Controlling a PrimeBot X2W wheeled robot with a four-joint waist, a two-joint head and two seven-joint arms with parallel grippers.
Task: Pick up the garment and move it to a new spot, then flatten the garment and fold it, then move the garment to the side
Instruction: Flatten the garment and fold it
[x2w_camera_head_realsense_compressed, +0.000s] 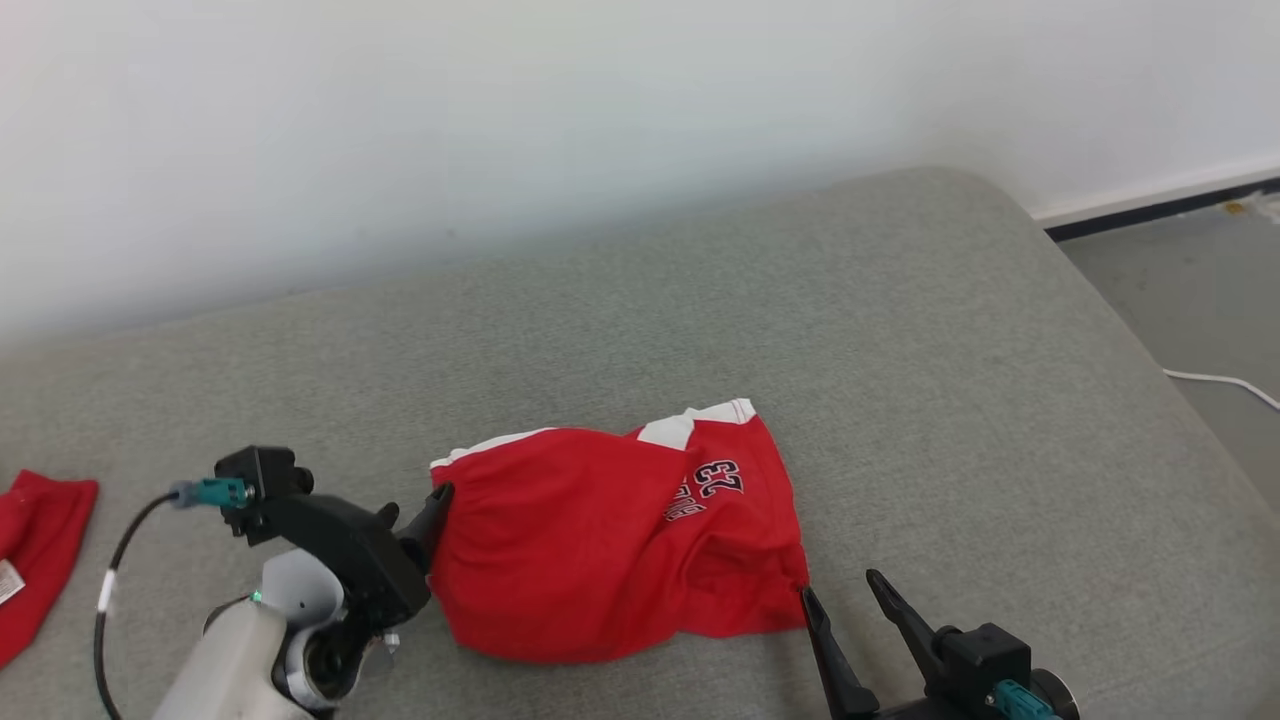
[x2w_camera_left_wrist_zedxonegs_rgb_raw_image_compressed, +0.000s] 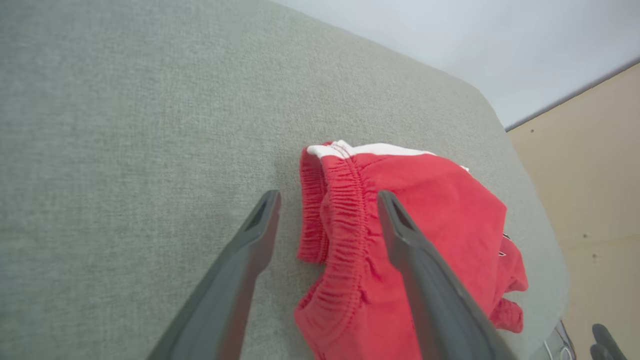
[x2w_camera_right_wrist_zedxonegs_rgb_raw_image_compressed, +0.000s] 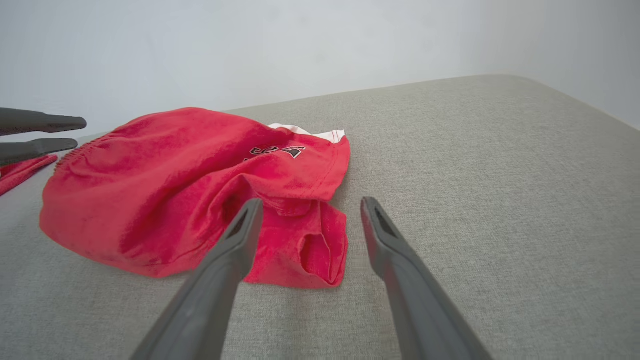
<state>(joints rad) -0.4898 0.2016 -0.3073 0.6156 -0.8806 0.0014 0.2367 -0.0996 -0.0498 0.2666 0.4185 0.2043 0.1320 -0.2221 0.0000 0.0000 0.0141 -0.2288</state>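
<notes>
Left gripper (x2w_camera_left_wrist_zedxonegs_rgb_raw_image_compressed: 328, 199): farther from my lens. Its jaws stood wide apart and held nothing. They straddled the elastic waistband (x2w_camera_left_wrist_zedxonegs_rgb_raw_image_compressed: 345, 220) at the garment's 9 o'clock edge, one finger over cloth and the other over bare cushion.
Right gripper (x2w_camera_head_realsense_compressed: 838, 585): also spread fully and empty, with its tips just beside the hem corner (x2w_camera_right_wrist_zedxonegs_rgb_raw_image_compressed: 320, 252) at the garment's 4 o'clock.
Garment (x2w_camera_head_realsense_compressed: 600, 540): red shorts with white trim and a printed number (x2w_camera_head_realsense_compressed: 718, 487). They lay rumpled and partly doubled on the grey cushion (x2w_camera_head_realsense_compressed: 900, 330), a little toward 6 o'clock in my head view, between both grippers.
Handling: I judged it light, limp and thin. It would sag and bunch from any single pinch. Nothing about it looked fragile, and slip seemed unlikely on that woven cover.
Where to hold: I reckoned the gathered waistband the firmest purchase for the left and the stitched hem corner for the right, so the cloth would stretch flat between them.
Other cloth (x2w_camera_head_realsense_compressed: 40, 540): a second red piece lay well apart at 9 o'clock, and I left it out of my plans.
</notes>
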